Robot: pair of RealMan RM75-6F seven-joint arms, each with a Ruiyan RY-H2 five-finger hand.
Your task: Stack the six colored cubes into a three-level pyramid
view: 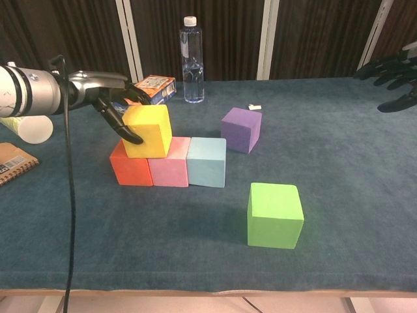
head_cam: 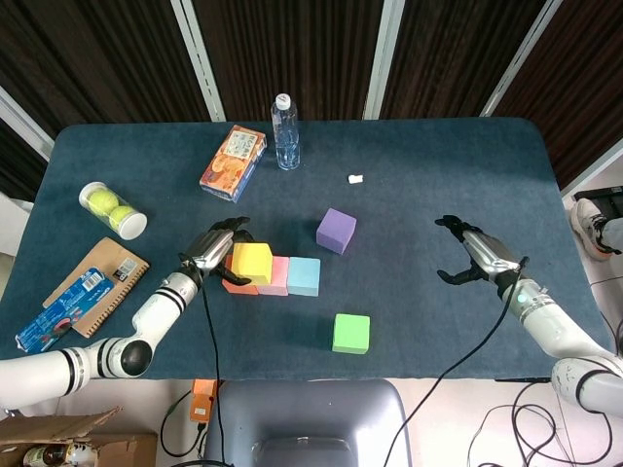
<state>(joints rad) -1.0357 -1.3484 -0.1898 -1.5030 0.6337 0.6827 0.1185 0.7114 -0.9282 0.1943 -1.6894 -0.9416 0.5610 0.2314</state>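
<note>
Left hand (view: 112, 98) grips yellow cube (view: 148, 131), setting it straddling the orange cube (view: 131, 169) and pink cube (view: 169, 170) seam to start level two, blue cube (view: 207, 162) completing the base; right hand (head_cam: 477, 255) hovers far right, fingers spread, empty.

- It looks like a robot test lab: a table (head_cam: 438, 146) under blue cloth, backed by dark curtains (head_cam: 292, 49).
- Below the table's front edge, loose cables (head_cam: 526, 428) and a cardboard box (head_cam: 58, 438) lie on the floor.
</note>
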